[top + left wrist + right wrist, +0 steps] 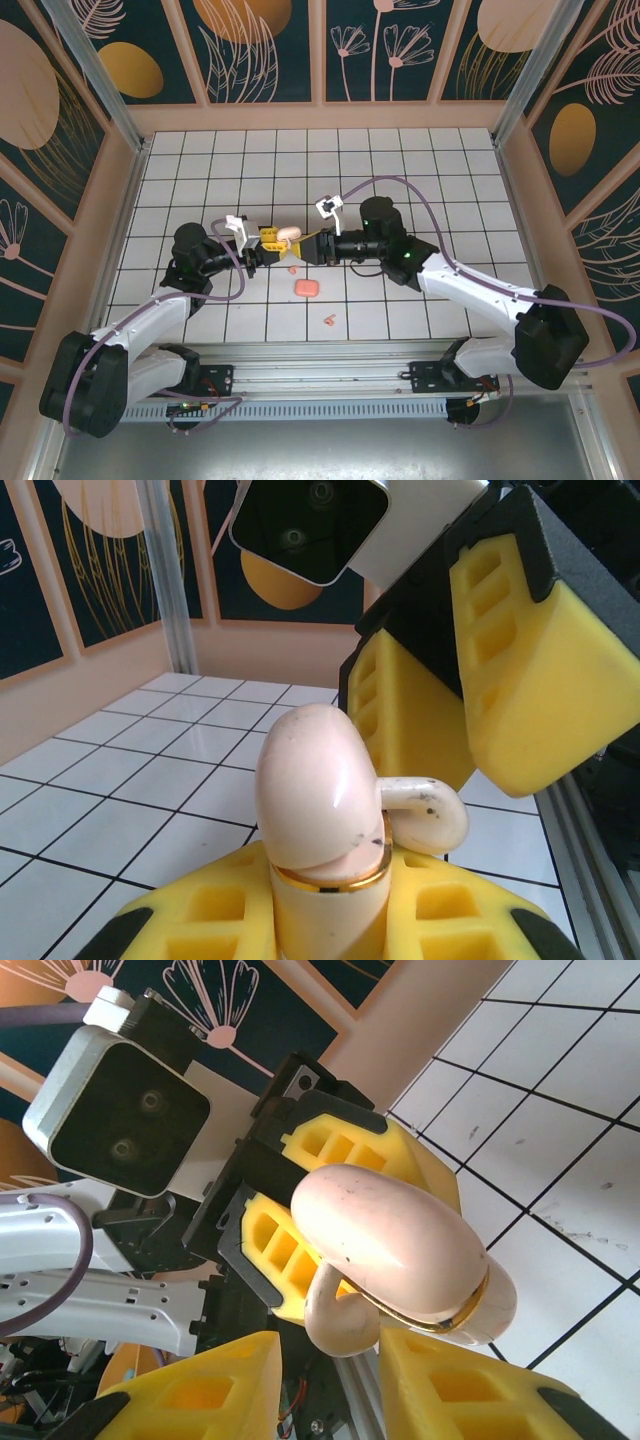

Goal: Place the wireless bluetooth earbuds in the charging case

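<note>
Your cream earbud sits right between the fingertips of the right gripper, its curved body touching the cream case just ahead of those tips. The right jaws stand narrowly apart around it; from the wrist view you cannot tell whether the yellow pads actually press the bud or merely flank it. Seen from your left wrist, the same bud hooks out from the case at the gold ring where the lid meets the base, just below the right gripper's fingers.

The left gripper is clamped on the case's lower half, one yellow finger on each side, and the rounded lid sits tilted over the ring above those tips.

From above, your two claws meet nose to nose over the tiled table, the left gripper and the right gripper with the case between them, held clear of the tiles.

On the table, on the near side of the right gripper's tips (toward the arm bases), lies a pink case, and nearer the bases again a pink earbud, both well apart from either claw
</note>
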Tool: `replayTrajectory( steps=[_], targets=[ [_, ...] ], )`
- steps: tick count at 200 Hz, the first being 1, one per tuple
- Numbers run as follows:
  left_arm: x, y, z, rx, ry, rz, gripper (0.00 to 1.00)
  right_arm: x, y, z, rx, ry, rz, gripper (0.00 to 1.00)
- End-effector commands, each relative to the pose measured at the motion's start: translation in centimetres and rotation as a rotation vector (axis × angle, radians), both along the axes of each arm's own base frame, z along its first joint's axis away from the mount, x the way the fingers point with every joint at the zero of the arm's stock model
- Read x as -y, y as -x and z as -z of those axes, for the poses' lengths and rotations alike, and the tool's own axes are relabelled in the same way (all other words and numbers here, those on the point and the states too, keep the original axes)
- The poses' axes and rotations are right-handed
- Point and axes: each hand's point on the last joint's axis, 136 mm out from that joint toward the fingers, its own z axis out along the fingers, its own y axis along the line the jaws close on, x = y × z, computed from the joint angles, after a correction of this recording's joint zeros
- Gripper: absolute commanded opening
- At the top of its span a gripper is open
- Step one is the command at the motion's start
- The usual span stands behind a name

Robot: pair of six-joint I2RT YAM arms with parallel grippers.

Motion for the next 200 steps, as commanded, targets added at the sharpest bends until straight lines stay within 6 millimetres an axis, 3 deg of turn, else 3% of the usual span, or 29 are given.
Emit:
replayTrajectory(
  steps=[1,71,125,200],
  targets=[
    [0.2,-0.2,-1.7,0.048,0.025,0.002,0.18,-0.9,0.1,-1.9,0.036,-0.048,-0.027,0.32],
    [0.1,-0.2,-1.8,0.052,0.025,0.000,0.18,-1.5,-0.3,-2.1,0.039,-0.064,-0.032,0.32],
    [0.1,-0.3,-1.4,0.049,0.014,-0.005,0.18,-1.2,-0.4,-2.5,0.029,-0.069,-0.007,0.21],
    [0.1,-0.2,-1.2,0.054,0.002,-0.005,0.18,-0.9,-1.6,-3.0,0.027,-0.056,0.058,0.19]
  ],
)
